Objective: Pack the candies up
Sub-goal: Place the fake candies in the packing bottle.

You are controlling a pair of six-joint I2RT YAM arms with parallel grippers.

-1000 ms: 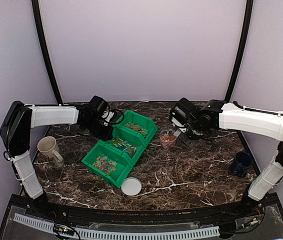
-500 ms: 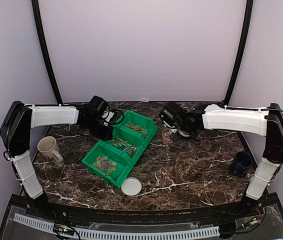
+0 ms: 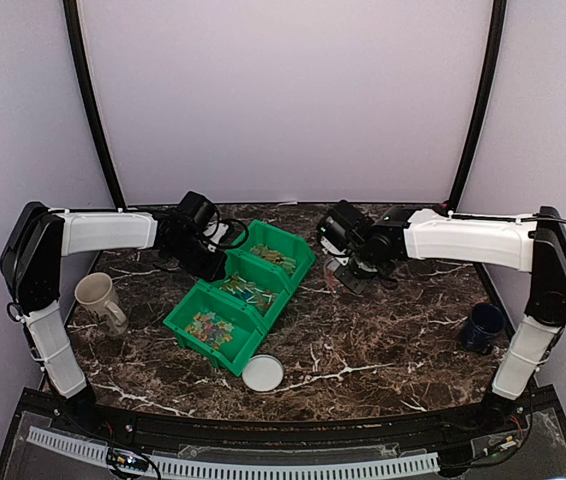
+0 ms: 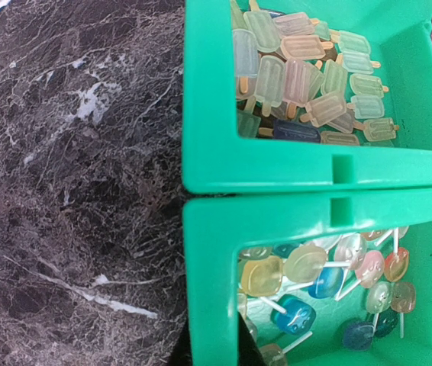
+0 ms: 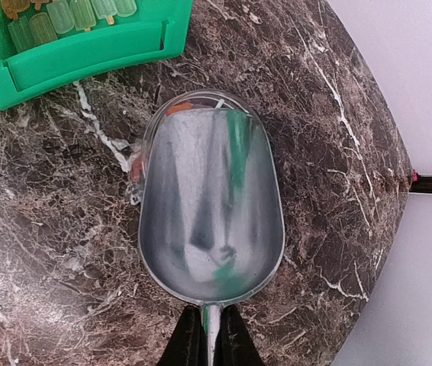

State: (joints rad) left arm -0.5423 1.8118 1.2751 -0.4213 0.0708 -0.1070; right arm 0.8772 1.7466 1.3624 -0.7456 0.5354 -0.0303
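The candies fill a green three-compartment bin (image 3: 195, 343): pastel ice-lolly shapes (image 4: 300, 76) in one compartment, round lollipops (image 4: 315, 274) in the one beside it. My left gripper (image 4: 213, 347) (image 3: 208, 262) is shut on the bin's (image 4: 216, 252) wall at its far-left side. My right gripper (image 5: 211, 335) (image 3: 346, 268) is shut on the handle of an empty metal scoop (image 5: 212, 206). The scoop hovers over a clear cup (image 5: 141, 164), hiding most of it. A bit of orange candy (image 5: 176, 109) shows at the cup's edge.
A beige mug (image 3: 98, 297) stands at the left and a dark blue mug (image 3: 483, 327) at the right. A white round lid (image 3: 262, 373) lies in front of the bin. A corner of the bin (image 5: 86, 53) is close to the scoop's tip.
My right arm has swung left with the scoop, which now covers the clear cup in the top view. The left arm and the bin have stayed put.
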